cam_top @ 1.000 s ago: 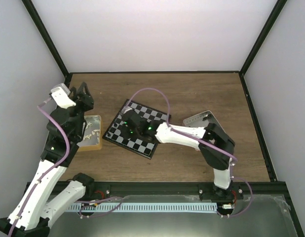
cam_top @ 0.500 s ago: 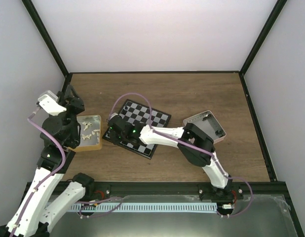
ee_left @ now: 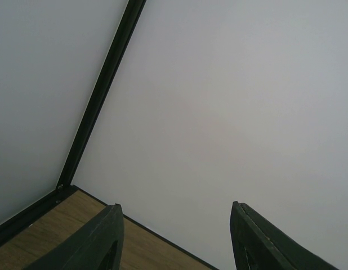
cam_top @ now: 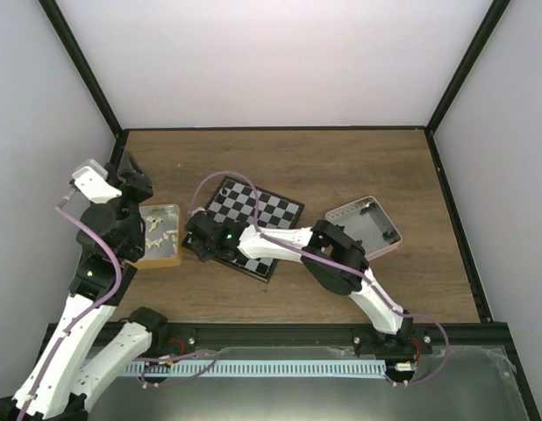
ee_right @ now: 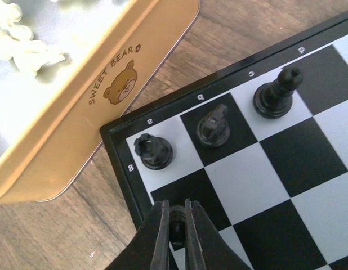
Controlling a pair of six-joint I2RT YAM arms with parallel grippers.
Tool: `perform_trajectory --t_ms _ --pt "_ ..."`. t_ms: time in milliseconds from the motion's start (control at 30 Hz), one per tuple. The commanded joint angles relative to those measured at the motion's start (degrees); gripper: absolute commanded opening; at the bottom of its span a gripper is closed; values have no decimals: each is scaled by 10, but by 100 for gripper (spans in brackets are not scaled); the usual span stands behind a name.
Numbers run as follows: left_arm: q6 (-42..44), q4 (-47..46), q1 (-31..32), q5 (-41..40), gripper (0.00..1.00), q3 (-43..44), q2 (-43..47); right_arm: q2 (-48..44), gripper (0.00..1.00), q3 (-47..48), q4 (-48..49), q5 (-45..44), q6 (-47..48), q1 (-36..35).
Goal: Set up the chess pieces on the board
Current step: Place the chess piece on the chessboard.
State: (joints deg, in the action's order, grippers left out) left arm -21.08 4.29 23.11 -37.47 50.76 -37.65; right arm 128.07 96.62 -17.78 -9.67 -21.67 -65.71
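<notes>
The right fingers (ee_right: 158, 239) pinch a tiny black piece (ee_right: 175, 228) just inside the board's (ee_right: 250, 174) corner, beside the rook (ee_right: 154, 151). I judge it light, hard, slick and easily tipped, so grip its narrow waist. The left fingers (ee_left: 101, 242) stand apart, empty.

The board (cam_top: 269, 210) is a flat square of black and pale grey checks with a thin black rim. It lies askew on the table (cam_top: 341, 167), a little left of its middle, with one corner pointing toward the near edge. At its left corner three of the black set stand upright along the rim row: a rook (ee_right: 154, 151) on the pale corner square, a knight (ee_right: 214, 125) on the black square beside it, and a bishop (ee_right: 277, 93) on the next pale one. Cream-white pieces (ee_right: 19, 48) lie jumbled in the tan tin (ee_right: 106, 84) just beside that corner.
</notes>
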Motion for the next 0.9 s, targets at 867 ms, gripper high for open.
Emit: perform_trajectory --t_ms 867 --pt "9 -7 -3 0 59 -1 2 -137 41 -31 3 14 -39 14"
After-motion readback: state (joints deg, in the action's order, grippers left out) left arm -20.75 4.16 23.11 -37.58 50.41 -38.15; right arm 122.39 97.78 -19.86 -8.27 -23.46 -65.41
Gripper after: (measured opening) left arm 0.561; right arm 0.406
